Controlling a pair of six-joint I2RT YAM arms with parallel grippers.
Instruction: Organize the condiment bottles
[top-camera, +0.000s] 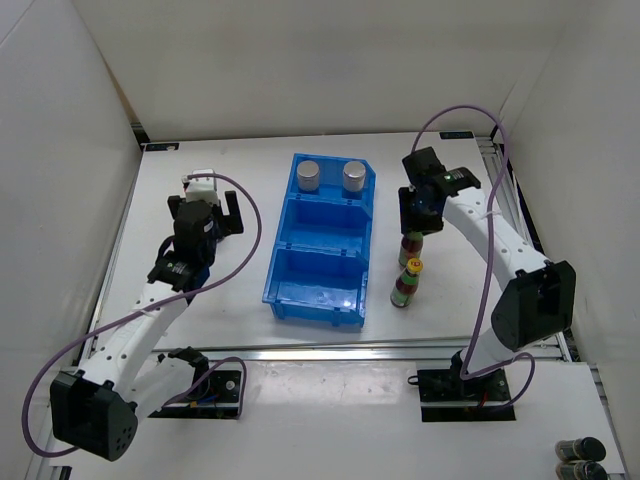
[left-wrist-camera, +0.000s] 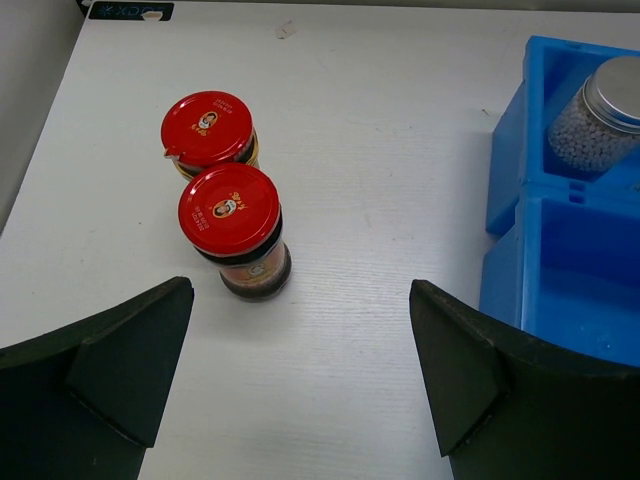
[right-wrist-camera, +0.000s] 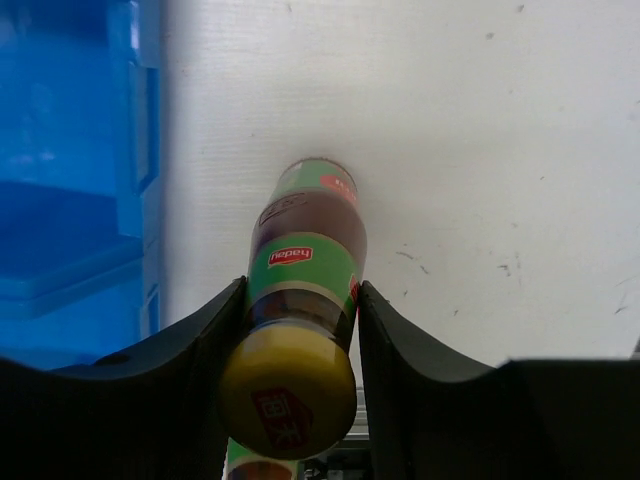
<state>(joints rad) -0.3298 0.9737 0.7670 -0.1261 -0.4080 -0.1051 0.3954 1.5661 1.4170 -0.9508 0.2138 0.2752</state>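
The right gripper (right-wrist-camera: 302, 298) clamps the slim bottle (right-wrist-camera: 305, 225) by the neck, where smooth, probably fragile glass may slip; the left gripper (left-wrist-camera: 300, 330) stands wide.

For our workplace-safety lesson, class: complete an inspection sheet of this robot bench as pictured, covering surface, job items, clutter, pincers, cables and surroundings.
Surface: white table, faint scuffs.
Job's things: two silver-capped jars in the far compartment of the blue bin; two red-capped jars standing left of it; two yellow-capped bottles right of it.
Clutter: dark cylinders at the near right corner.
Grippers: left pincer open, facing the red-capped jars; right pincer shut on the farther yellow-capped bottle.
Cables: purple cables loop off both arms.
Surroundings: white walls.
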